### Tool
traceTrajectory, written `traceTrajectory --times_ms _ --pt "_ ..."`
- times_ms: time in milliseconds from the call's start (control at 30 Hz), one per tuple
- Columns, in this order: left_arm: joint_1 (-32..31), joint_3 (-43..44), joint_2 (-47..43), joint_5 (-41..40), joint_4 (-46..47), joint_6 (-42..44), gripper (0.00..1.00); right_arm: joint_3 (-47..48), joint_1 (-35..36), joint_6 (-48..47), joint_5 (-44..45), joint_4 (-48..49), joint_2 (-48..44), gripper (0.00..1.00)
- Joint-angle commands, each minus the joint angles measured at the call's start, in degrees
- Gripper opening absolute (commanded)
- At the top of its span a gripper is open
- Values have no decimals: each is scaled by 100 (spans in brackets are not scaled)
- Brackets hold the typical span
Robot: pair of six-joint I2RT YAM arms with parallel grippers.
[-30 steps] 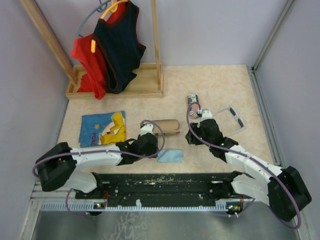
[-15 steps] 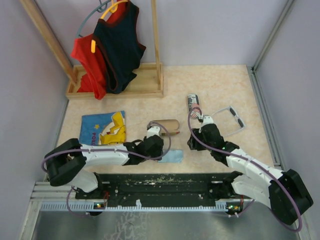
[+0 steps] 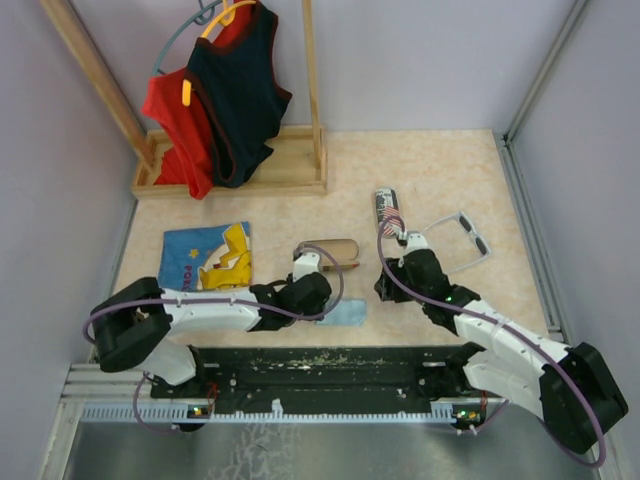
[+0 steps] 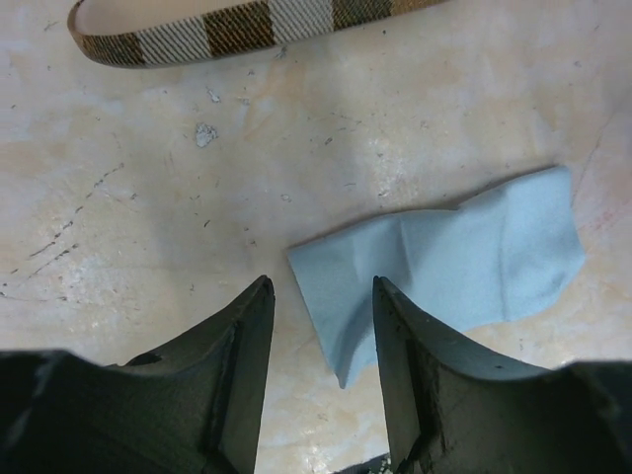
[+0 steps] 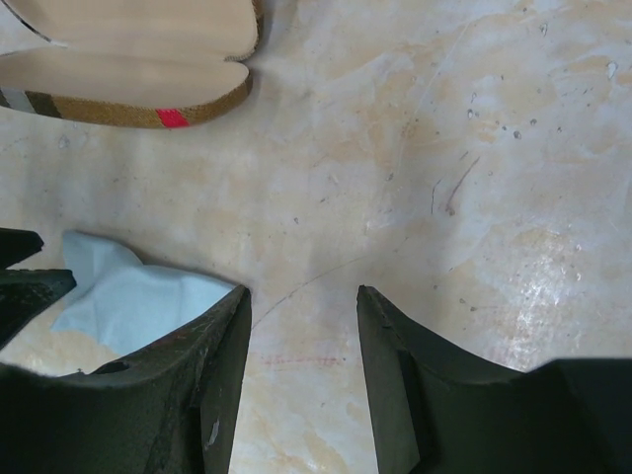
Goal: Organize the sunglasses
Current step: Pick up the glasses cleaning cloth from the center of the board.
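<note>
The beige marbled table [image 3: 430,170] is scratched. The left wrist covers one end of the open plaid case [image 3: 335,249]. The left gripper [image 4: 318,286] and the right gripper [image 5: 301,293] both stand half wide and empty, low beside a crumpled light-blue cloth [image 4: 464,252]. The thin white-grey sunglasses [image 3: 462,238] lie right of the right arm, near the flag-print case [image 3: 386,210].

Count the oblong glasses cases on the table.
2: the open tan plaid case just beyond the left gripper, and the flag-print case beyond the right gripper. An arm could hide another.
</note>
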Motion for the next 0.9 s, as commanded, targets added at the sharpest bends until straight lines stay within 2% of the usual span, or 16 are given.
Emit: traceTrajectory --times_ms 0,867 --pt "-11 -50 -359 -86 155 -28 51 -82 -39 87 -62 302 -65 48" --pt "-16 349 289 -118 -317 47 42 -306 -38 220 -163 419 -142 48"
